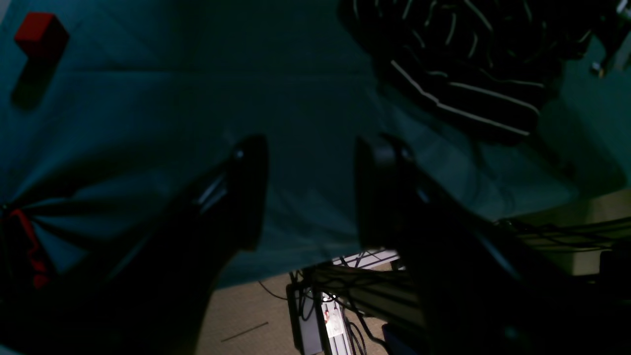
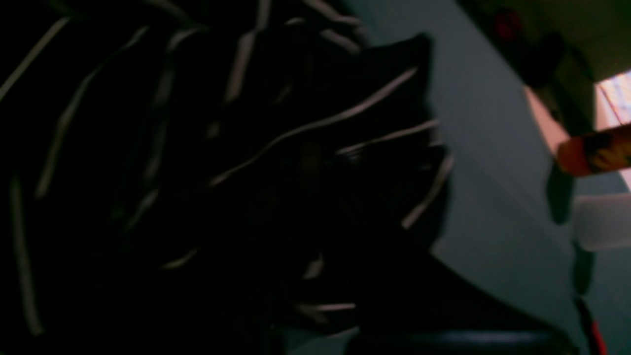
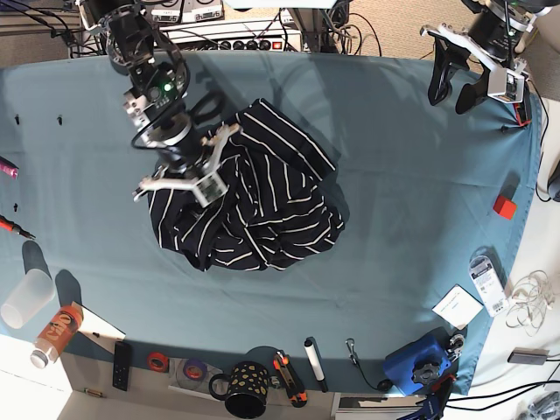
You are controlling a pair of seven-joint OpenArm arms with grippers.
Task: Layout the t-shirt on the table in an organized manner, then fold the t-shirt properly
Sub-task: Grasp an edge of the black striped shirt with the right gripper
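Observation:
The t-shirt [image 3: 262,206], dark with thin white stripes, lies crumpled in a heap left of the middle of the teal table [image 3: 402,175]. My right gripper [image 3: 194,175] is in the air above the heap's upper left part. In the right wrist view the t-shirt [image 2: 246,148] fills the left and middle of the frame, and the jaws are lost in the dark. My left gripper [image 3: 451,87] hangs open and empty above the table's far right corner, well away from the shirt. In the left wrist view its fingers [image 1: 246,192] stand apart over bare table [image 1: 148,98], with the t-shirt [image 1: 468,64] at top right.
A red block [image 3: 504,206] lies near the right edge and shows in the left wrist view [image 1: 42,34]. A plastic cup [image 3: 22,297] and an orange bottle [image 3: 54,332] stand at front left. A spotted mug [image 3: 248,385], a marker [image 3: 313,363], a blue tool [image 3: 418,363] and a card [image 3: 459,306] line the front.

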